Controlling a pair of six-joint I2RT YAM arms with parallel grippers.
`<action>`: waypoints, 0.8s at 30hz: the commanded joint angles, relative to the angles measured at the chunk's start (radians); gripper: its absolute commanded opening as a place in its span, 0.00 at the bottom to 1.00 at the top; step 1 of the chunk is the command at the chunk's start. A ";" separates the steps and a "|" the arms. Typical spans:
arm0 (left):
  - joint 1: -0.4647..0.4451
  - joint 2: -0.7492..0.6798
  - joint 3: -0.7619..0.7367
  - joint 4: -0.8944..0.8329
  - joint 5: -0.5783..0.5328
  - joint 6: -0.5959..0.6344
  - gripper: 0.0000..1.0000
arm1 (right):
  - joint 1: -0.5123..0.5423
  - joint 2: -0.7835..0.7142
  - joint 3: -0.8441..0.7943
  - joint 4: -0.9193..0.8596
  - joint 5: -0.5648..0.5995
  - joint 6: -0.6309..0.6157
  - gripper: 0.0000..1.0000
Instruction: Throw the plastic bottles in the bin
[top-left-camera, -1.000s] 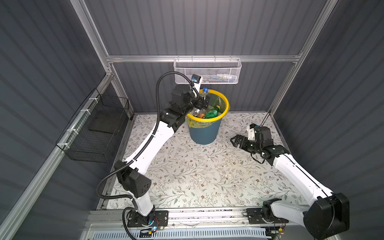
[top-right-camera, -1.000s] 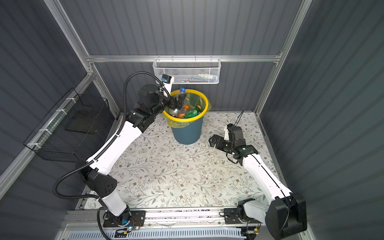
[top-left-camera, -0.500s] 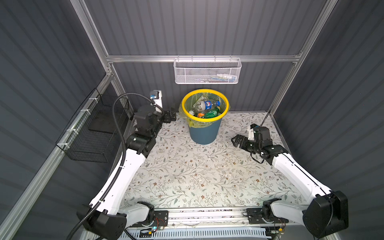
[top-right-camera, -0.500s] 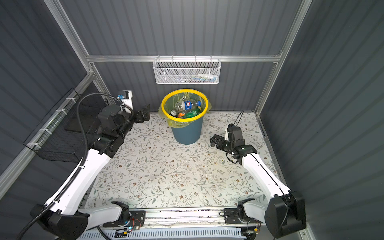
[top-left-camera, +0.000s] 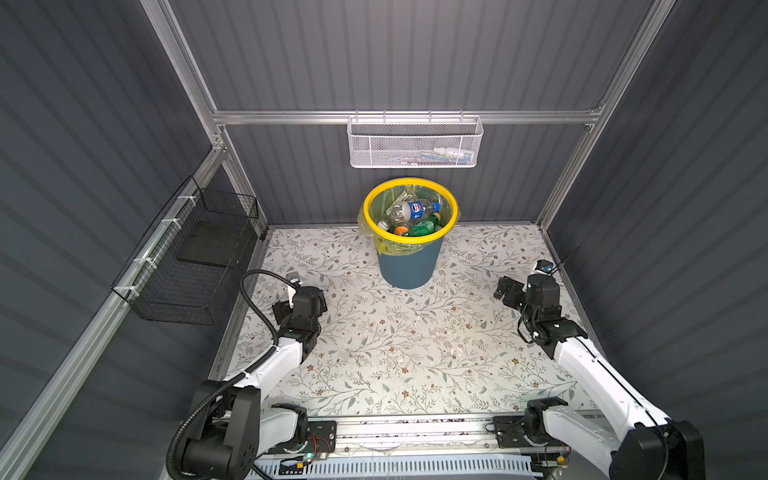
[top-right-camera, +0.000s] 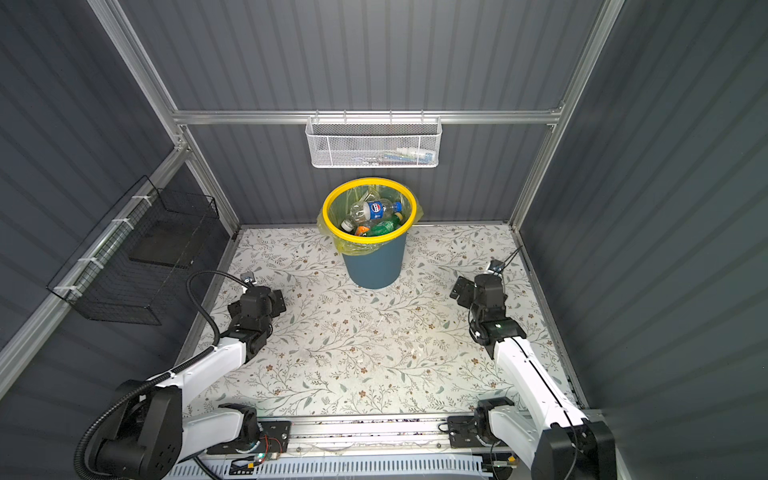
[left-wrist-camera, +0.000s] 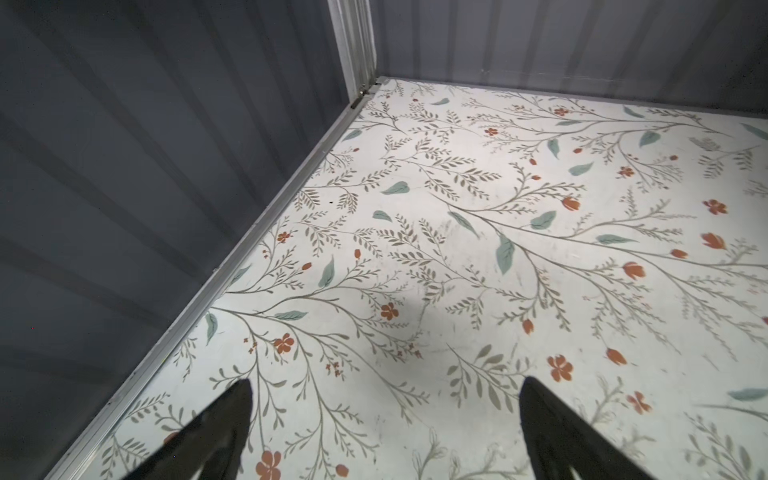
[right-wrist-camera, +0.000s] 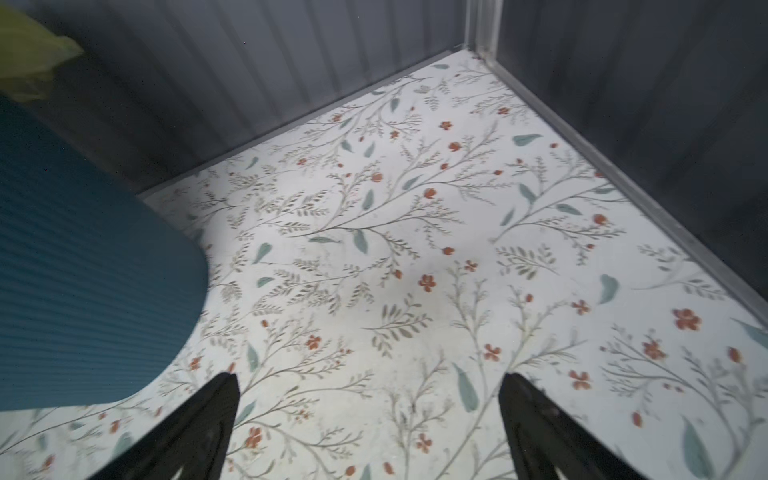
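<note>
The bin, dark blue with a yellow rim and a yellow-green liner, stands at the back middle of the floral mat. Several plastic bottles lie inside it; a clear one with a blue label is on top, next to a green one. My left gripper hangs open over bare mat near the left wall, holding nothing. My right gripper is open and empty to the right of the bin, whose blue wall shows close by.
A white mesh basket hangs on the back wall above the bin. A black wire basket hangs on the left wall. Dark corrugated walls close in the floral mat on three sides, and a rail runs along the front.
My left arm has pulled back from above the bin to the left side of the mat and come down. The blue-labelled bottle now lies in the bin. The right arm has drawn back a little from the bin.
</note>
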 joint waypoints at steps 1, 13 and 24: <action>0.003 0.066 -0.035 0.230 -0.095 0.044 1.00 | -0.048 0.006 -0.074 0.206 0.143 -0.078 0.99; 0.064 0.395 -0.099 0.723 0.136 0.198 1.00 | -0.160 0.293 -0.253 0.844 0.054 -0.200 0.99; 0.137 0.468 -0.029 0.656 0.288 0.178 1.00 | -0.179 0.425 -0.281 1.001 -0.207 -0.272 0.99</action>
